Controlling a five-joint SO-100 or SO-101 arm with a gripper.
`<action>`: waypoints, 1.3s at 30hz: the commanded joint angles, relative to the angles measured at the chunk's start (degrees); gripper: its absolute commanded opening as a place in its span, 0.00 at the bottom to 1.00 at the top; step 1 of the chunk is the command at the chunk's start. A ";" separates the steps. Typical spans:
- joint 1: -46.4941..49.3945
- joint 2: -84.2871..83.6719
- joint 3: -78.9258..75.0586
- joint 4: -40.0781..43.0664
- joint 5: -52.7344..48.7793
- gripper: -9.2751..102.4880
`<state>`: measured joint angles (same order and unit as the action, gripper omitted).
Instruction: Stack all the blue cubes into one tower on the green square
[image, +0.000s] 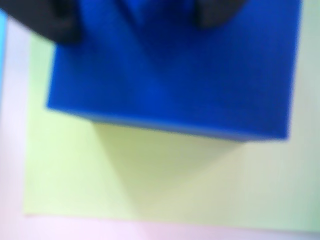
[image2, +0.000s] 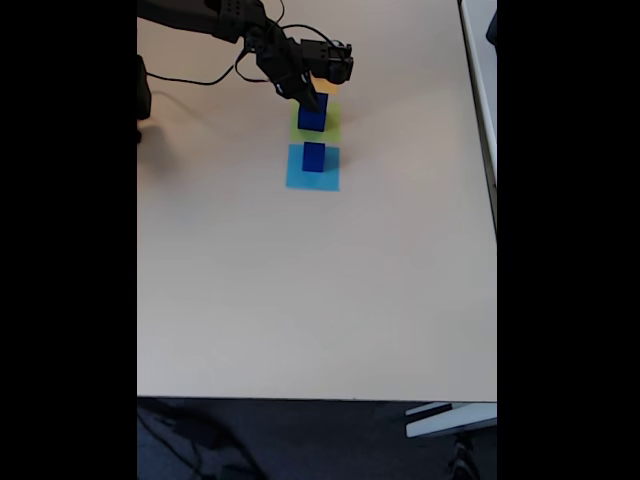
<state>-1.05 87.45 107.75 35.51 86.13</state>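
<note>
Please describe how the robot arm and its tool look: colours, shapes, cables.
In the fixed view, the arm is black and angular, built of blocky segments, with thin black cables looping around it. The tool is black too; in the wrist view its fingers appear as dark, blurred, rounded shapes.

The arm comes in from the upper left of the fixed view, dark and cabled, stretching rightward along the top of the frame. The wrist bends down and the pincer (image2: 312, 100) points toward the lower right, tips low. Up close in the wrist view, two dark fingers (image: 60, 22) show at the top edge, one upper left, one just right of centre, blurred, partly open over the upper part of a blue cube (image: 175, 75). They aren't clamping it yet.
</note>
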 joint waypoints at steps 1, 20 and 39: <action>-0.18 3.08 -0.18 0.97 0.26 0.18; 0.44 4.48 -2.46 5.27 -0.79 0.17; 0.79 3.34 -5.62 5.89 -1.76 0.15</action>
<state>-0.88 88.51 106.26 40.96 85.08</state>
